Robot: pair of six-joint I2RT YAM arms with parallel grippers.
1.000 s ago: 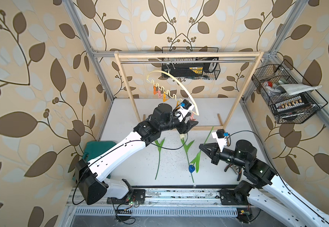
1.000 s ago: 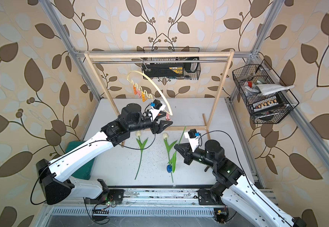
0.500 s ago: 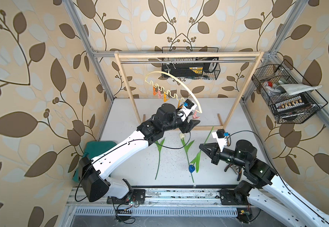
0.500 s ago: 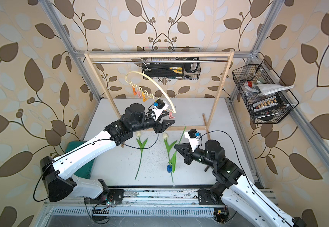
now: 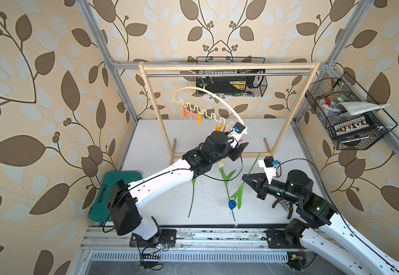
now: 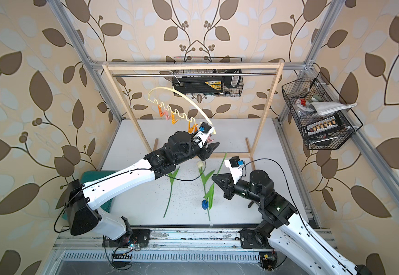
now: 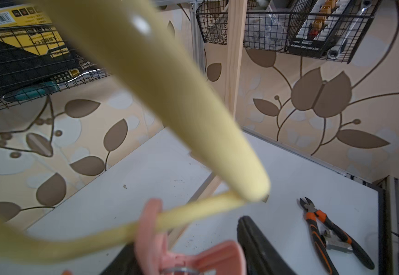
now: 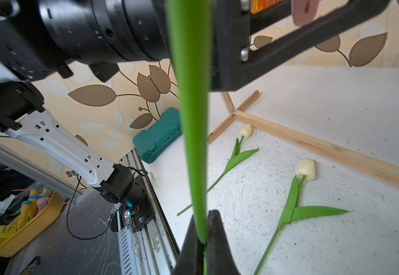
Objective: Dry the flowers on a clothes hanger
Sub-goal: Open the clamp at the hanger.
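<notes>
While the pink clothespin (image 7: pixel 186 254), strung on the wavy bar, is sitting at the lower middle of the left wrist view, the left hand (image 7: pixel 186 240) is bracketing its wings, closing on it to spread its mouth. The clothes hanger (image 7: pixel 170 95) is sweeping down from the upper left.

Right wrist view: the right hand (image 8: pixel 204 238), jaws together at bottom centre, is pinching the blue tulip (image 8: pixel 191 119) by its stem, leaving the upper end free for that pin. Two cream tulips (image 8: pixel 307 169) are lying on the counter (image 8: pixel 336 100) at right, awaiting their turn.

Both top views: the hanger is hanging from the wooden rack (image 5: pixel 229 67) at upper centre, putting the pins within reach. The blue head (image 5: pixel 232 204) is pointing toward the lower edge, away from the hanger.
</notes>
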